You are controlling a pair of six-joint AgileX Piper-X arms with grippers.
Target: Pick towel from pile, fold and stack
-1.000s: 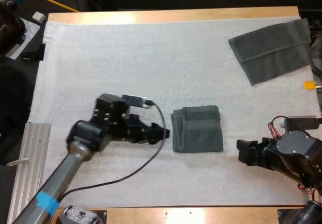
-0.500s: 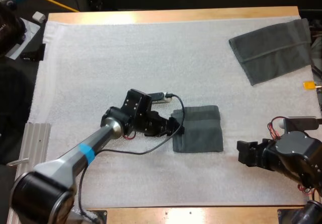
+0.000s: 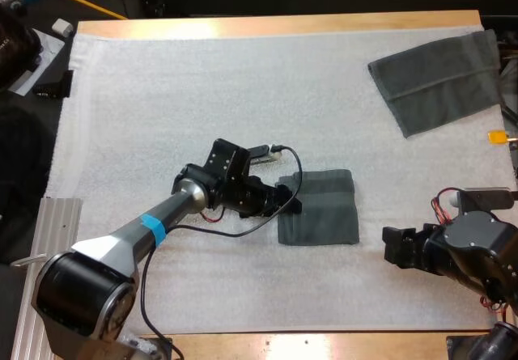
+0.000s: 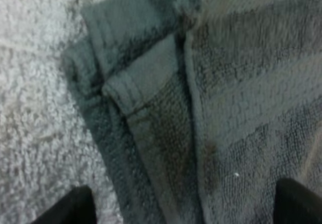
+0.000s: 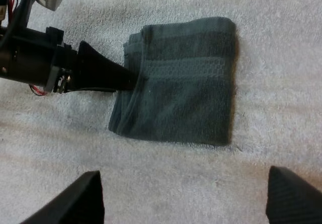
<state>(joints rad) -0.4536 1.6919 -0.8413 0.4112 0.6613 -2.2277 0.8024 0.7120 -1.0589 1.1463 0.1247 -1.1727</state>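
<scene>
A dark grey-green folded towel [image 3: 320, 208] lies on the white mat near the middle. My left gripper [image 3: 290, 205] is low at its left edge. In the left wrist view its fingers [image 4: 70, 206] stand wide apart over the towel's layered folded edge [image 4: 151, 123], with nothing pinched between them. From the right wrist view the left gripper [image 5: 128, 80] touches the folded towel [image 5: 181, 83] at its left side. My right gripper [image 3: 391, 247] is held open above the mat to the towel's right, its fingers [image 5: 85, 194] apart and clear. A second towel [image 3: 437, 81] lies spread at the back right.
A ribbed metal plate [image 3: 44, 255] lies off the mat's near left edge. Clutter sits beyond the table's far left corner [image 3: 40, 44]. Bare mat [image 3: 202, 93] stretches behind the folded towel and to its left.
My left arm has reached rightward across the mat until its gripper met the folded towel's left edge. The right arm and both towels have stayed put.
</scene>
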